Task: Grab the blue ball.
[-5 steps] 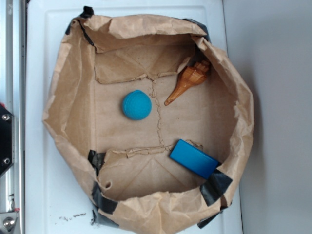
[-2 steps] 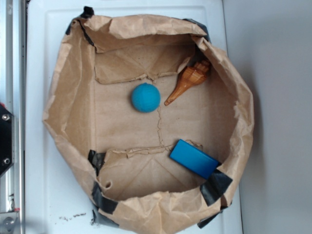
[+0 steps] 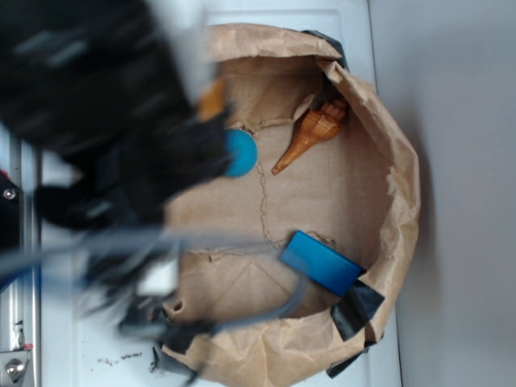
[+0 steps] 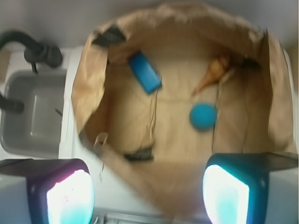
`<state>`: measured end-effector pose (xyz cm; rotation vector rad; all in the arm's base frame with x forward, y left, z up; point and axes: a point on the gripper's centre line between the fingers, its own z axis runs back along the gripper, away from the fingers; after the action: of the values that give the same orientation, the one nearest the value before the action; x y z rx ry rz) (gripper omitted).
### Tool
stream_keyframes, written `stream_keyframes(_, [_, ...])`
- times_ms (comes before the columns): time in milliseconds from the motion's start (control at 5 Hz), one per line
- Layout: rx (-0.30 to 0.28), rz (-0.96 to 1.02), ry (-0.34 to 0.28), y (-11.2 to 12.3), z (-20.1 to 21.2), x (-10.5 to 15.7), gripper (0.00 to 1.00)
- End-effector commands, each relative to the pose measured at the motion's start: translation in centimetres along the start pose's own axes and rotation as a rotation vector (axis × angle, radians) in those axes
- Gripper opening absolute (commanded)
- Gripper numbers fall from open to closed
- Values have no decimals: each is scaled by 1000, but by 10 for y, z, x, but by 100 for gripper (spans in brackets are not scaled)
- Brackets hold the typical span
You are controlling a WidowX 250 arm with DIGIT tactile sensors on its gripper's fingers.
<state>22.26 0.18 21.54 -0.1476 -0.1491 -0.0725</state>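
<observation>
Claw [image 4: 148,193]: wide, empty, above bag rim | ball [image 4: 203,116]: on bag [image 4: 88,84] floor, beside shell [image 4: 211,74] | handling: likely light, rolls easily; grip across the middle.

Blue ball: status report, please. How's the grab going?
Gripper open, nothing held, above the bag's near edge. Ball loose on the bag floor, beside the shell. Block well clear; nothing in the way.

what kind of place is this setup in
Probably a toy kitchen used as a robot test bench: a small grey sink with a black faucet sits in a white countertop, beside a brown paper bag cut open as a bin.
</observation>
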Motion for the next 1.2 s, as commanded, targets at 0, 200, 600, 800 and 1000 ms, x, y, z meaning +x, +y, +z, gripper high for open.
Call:
stream_keyframes(0, [10,0,-48,2,14,6,100])
stream_keyframes(200, [10,0,-48,2,14,6,100])
stream_keyframes(600, [27,64,114,63,-85,20,100])
stream_keyframes(800, [13,30,169,72,-126,6,100])
stream_keyframes(1000, [19,-9,196,65,-148,-12,100])
